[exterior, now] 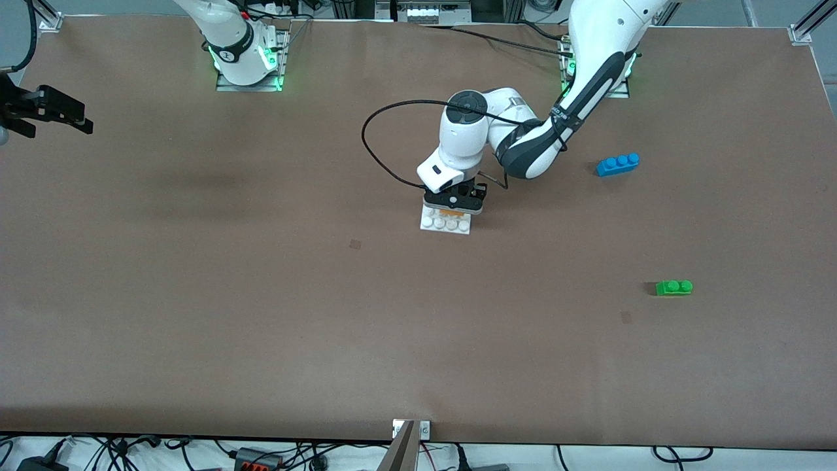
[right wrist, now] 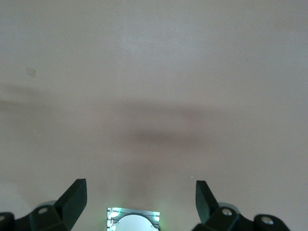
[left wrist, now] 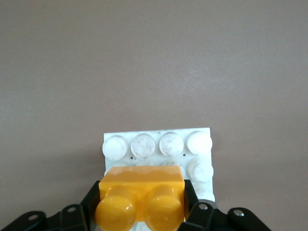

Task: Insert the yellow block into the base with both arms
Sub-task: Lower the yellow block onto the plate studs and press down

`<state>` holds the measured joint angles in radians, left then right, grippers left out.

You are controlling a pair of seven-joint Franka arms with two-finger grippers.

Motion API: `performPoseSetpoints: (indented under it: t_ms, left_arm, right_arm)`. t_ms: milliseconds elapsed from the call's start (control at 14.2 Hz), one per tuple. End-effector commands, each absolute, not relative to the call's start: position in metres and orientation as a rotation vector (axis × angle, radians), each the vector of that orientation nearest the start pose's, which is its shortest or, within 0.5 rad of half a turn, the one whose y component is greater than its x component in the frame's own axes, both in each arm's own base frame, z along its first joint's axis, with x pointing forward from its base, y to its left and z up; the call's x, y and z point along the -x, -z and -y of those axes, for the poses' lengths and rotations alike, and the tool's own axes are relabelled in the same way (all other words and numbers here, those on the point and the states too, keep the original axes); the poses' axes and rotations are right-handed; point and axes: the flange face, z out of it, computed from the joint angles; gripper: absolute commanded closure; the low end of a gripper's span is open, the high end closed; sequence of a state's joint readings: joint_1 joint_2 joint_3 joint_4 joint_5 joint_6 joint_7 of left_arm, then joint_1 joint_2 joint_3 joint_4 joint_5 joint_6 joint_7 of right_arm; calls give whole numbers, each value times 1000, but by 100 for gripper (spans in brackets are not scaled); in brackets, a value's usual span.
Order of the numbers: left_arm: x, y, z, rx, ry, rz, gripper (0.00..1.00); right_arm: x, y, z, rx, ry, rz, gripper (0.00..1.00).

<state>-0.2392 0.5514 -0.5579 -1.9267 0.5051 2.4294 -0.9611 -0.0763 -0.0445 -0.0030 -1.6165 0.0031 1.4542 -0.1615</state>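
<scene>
So I'm holding the yellow block (left wrist: pixel 140 202) right now, a little yellow-orange brick with two round studs on top, clamped between my left gripper's (left wrist: pixel 140 211) black fingers (left wrist: pixel 193 204). It's held in the air above the base (left wrist: pixel 202 144), covering the rows under my gripper. The base is that flat square white plate with rows of round studs, lying flat on the brown table around the middle. In the front view only a thin orange sliver of the block (exterior: pixel 451 213) is peeking out under the gripper (exterior: pixel 456 199), with one row of white studs on the base (exterior: pixel 446 224) showing nearer the camera.
</scene>
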Motion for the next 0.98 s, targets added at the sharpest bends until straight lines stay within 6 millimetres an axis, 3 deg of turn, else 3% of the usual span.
performPoseSetpoints:
  t_ms: [0,281,913]
  left_arm:
    - [-445,-238,442,3135,177,-248,46]
    - [-438,-220,446,3089,245,-247,46]
    - [-438,-217,444,3088,234,-242,46]
  right_arm:
    - [-523,-620,42,3127,-190,105,0]
    - [-524,-619,42,3130,-178,107,0]
    - [-524,-619,42,3128,-188,107,0]
